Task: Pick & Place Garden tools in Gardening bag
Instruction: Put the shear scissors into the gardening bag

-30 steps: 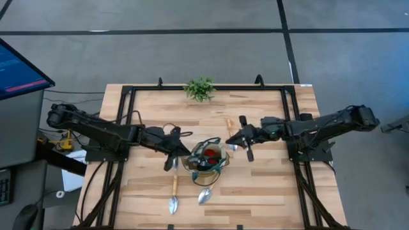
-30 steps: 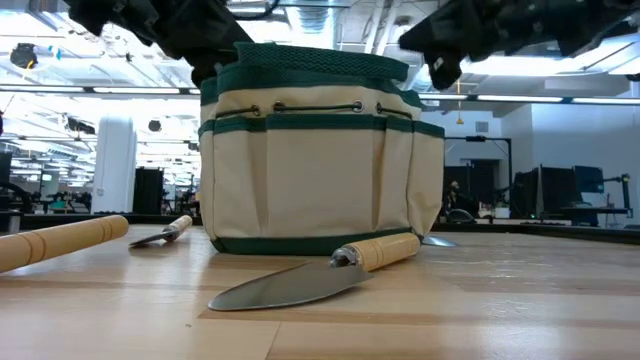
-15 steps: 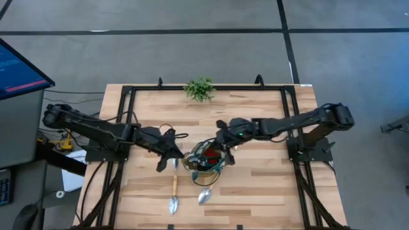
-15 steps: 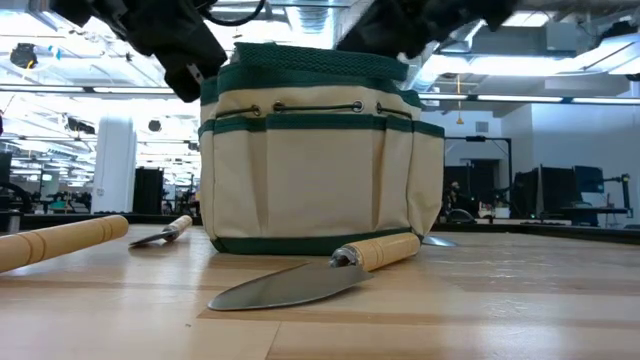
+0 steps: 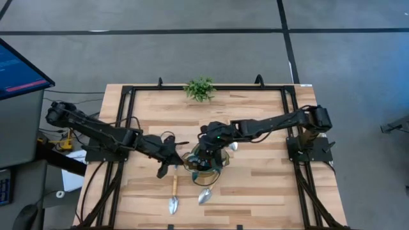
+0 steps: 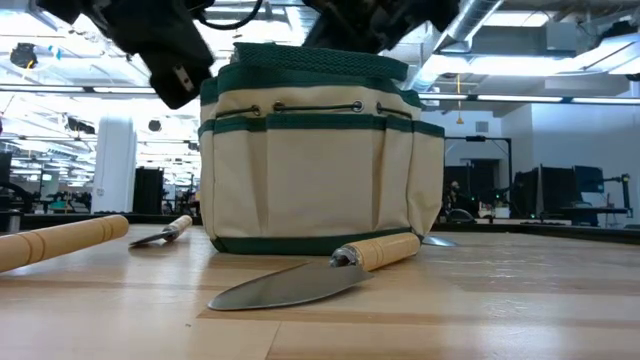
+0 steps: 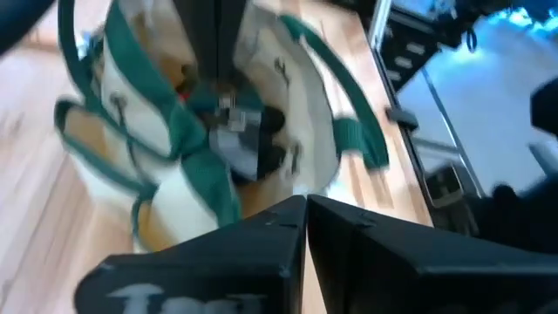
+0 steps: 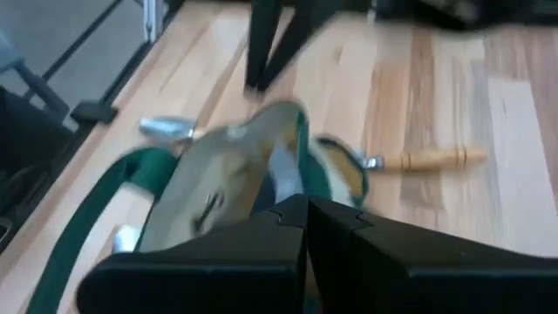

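The tan gardening bag (image 5: 215, 168) with green trim stands upright on its base at the table's middle. Two trowels (image 5: 173, 195) (image 5: 205, 193) lie flat near the front edge, and a third trowel (image 5: 232, 146) lies to the right of the bag. My right gripper (image 5: 203, 155) is shut and reaches from the right down over the bag's mouth (image 7: 218, 131), where dark things lie inside. My left gripper (image 5: 165, 169) is shut, holds nothing and hangs just left of the bag, above the table. My right gripper stands with shut fingers (image 8: 261, 235) at the bag's green rim (image 8: 301, 166), slanting down from the table's right. Whether it touches the rim or anything inside, I cannot tell; the bag's wall hides the fingertips in the low view.
A leafy green plant (image 5: 199, 88) stands at the far edge. A black frame (image 5: 128, 115) runs around the tabletop. Bare wood lies on the right half (image 5: 268, 185) and behind the bag. A monitor (image 5: 19, 67) stands off the table's left.
My right gripper has swung toward the table's left, from beside the bag's right side to over its mouth, tipping further downward; it stays shut. My left gripper has shifted a little toward the near edge beside the bag and rolled. The bag and trowels have kept still.
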Robot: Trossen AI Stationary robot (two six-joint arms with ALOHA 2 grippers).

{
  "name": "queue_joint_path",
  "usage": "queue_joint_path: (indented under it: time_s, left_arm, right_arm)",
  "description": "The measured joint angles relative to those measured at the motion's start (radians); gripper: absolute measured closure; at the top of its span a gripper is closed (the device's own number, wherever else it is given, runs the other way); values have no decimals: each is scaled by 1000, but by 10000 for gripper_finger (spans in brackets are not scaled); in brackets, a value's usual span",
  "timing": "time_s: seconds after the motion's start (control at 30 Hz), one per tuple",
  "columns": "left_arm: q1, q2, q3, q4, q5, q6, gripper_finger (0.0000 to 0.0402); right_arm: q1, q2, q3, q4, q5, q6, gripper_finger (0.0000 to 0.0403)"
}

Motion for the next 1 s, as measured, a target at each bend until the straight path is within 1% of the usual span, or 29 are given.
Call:
queue_joint_path:
  time_s: [0.07, 0.1, 0.37, 0.5, 0.6, 0.8, 0.9, 1.0]
  left_arm:
    - [-12, 14, -2, 8, -36, -3, 399]
    - [-12, 28, -1, 32, -36, -2, 399]
    - [-10, 112, 0, 42, -47, -43, 399]
    - [-10, 113, -1, 40, -70, -43, 399]
    - [-10, 98, -2, 45, -81, -40, 399]
    - [-10, 90, -2, 39, -81, -36, 399]
    - [-9, 90, -1, 44, -82, -36, 399]
    - [-9, 90, -1, 43, -85, -35, 399]
  right_arm:
    - [-4, 5, 11, -14, -1, 0, 403]
    - [-7, 6, 14, -12, -1, 0, 403]
    - [-15, 6, 17, -30, -39, 0, 403]
    - [-15, 21, 19, -20, -70, 0, 403]
    - [-15, 43, 16, -26, -70, 0, 403]
    - [-14, 105, 17, 23, -54, 1, 403]
    - [-12, 116, 17, 54, -47, 1, 403]
    - [-12, 119, 17, 49, -54, 0, 403]
